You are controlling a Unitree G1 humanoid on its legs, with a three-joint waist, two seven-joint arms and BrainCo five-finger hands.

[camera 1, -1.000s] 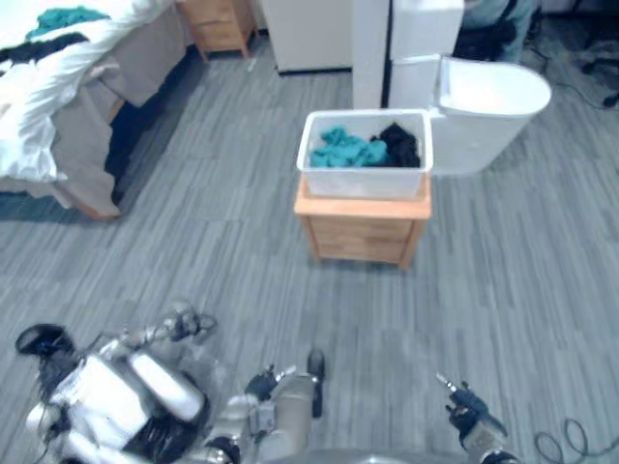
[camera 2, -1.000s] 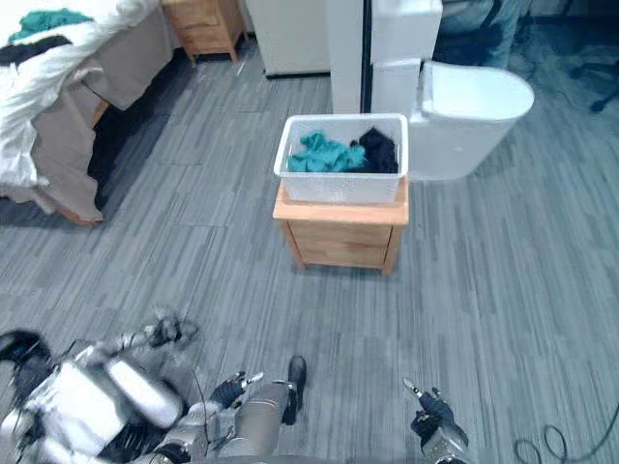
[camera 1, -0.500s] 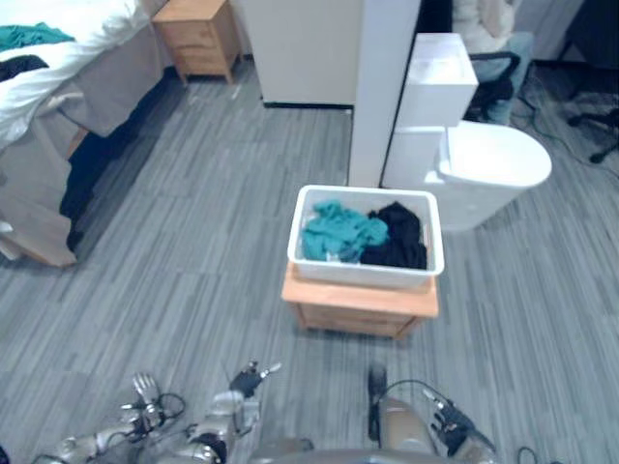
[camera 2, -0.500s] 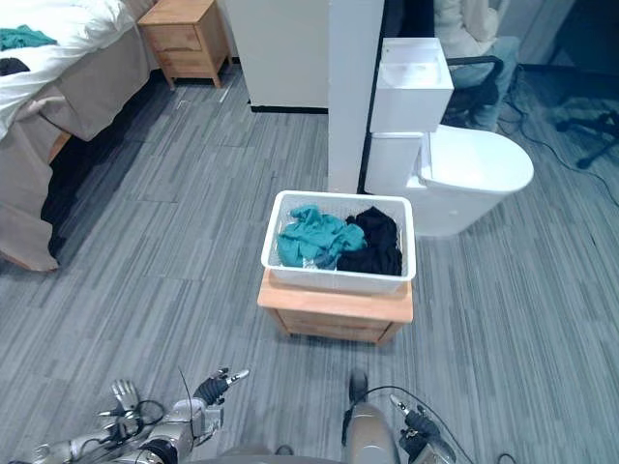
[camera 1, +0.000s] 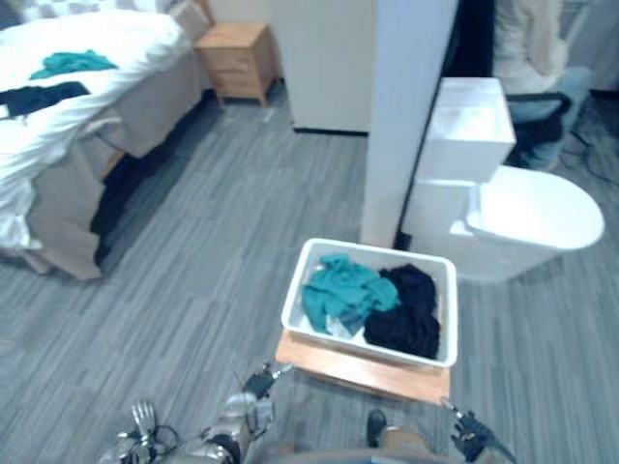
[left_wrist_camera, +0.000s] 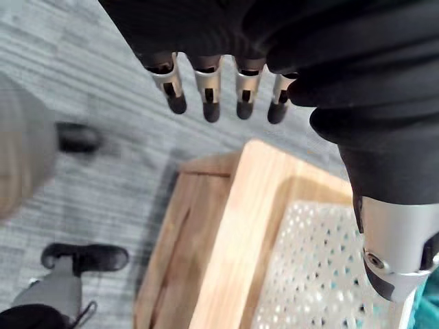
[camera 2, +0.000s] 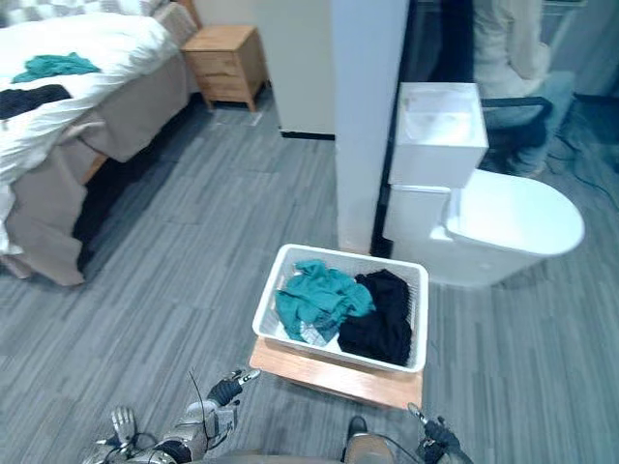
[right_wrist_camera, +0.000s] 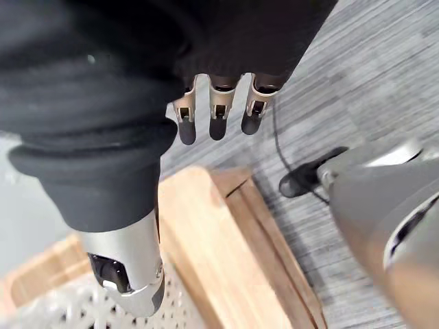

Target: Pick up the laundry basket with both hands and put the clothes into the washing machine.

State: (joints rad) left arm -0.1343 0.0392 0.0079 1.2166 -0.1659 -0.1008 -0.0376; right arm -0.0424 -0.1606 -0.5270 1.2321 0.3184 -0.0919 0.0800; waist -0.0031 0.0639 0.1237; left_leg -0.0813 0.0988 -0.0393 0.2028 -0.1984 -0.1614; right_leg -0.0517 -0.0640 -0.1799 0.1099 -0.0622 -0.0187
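- The laundry basket (camera 1: pixel 294 307), white with perforated walls, sits on a low wooden desk (camera 1: pixel 338 365) on the grey plank floor (camera 1: pixel 193 280). No robot hand is holding it.
- Inside it, a teal garment (camera 1: pixel 340 290) fills the left half and a black garment (camera 1: pixel 406 314) the right.
- The eye views take in the room. A white toilet (camera 2: pixel 440 135) stands just behind the basket beside a white pillar (camera 2: pixel 368 106), and a person (camera 2: pixel 508 58) sits behind it. A bed (camera 1: pixel 106 126) and a wooden nightstand (camera 1: pixel 242 63) stand well off to the left.
- In those views the left robot hand (camera 1: pixel 258 381) hangs near the desk's near left corner and the right robot hand (camera 1: pixel 470 435) near its near right corner, both apart from the basket.
- The left wrist view gives the close detail. The fingers (left_wrist_camera: pixel 208 86) are straight in a row, with the thumb held apart, grasping nothing. Past them are the desk's edge and the basket's dotted wall.
- The right wrist view shows the same for the other side. The fingers (right_wrist_camera: pixel 218 103) are straight, the thumb is spread, and the robot hand is empty above the desk's corner.
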